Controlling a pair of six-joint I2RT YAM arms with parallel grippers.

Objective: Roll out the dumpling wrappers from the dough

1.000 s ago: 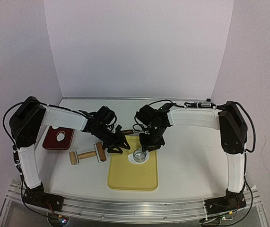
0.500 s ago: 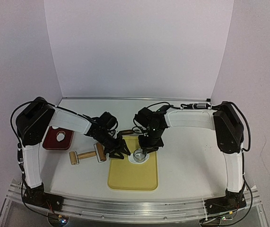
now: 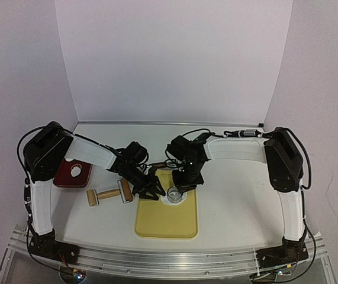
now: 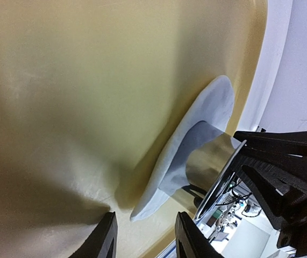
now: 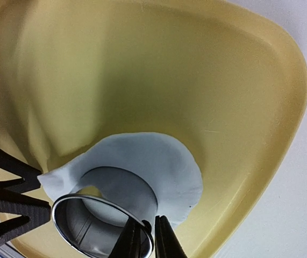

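1. Right gripper [image 5: 147, 228]: jaws almost together, pinched on the thin wall of the metal ring [image 5: 110, 193].
2. Left gripper [image 4: 147, 223]: jaws apart, holding nothing, just before the pointed edge of the dough sheet [image 5: 158, 161].
3. Risk: lifting the ring crooked and dragging the soft sheet along, tearing it, or slipping off the smooth steel.
4. Risk on the left: pinching the mat [image 5: 142, 80] together with the dough.
5. Ring shiny, hard, cylindrical. Sheet pale, thin, floppy, of uneven outline. Mat yellow, smooth, round-cornered.
6. Two wrappers [image 3: 77, 171], as it seems, on the red tray [image 3: 62, 177], well away. Next one probably inside the ring, not yet free.
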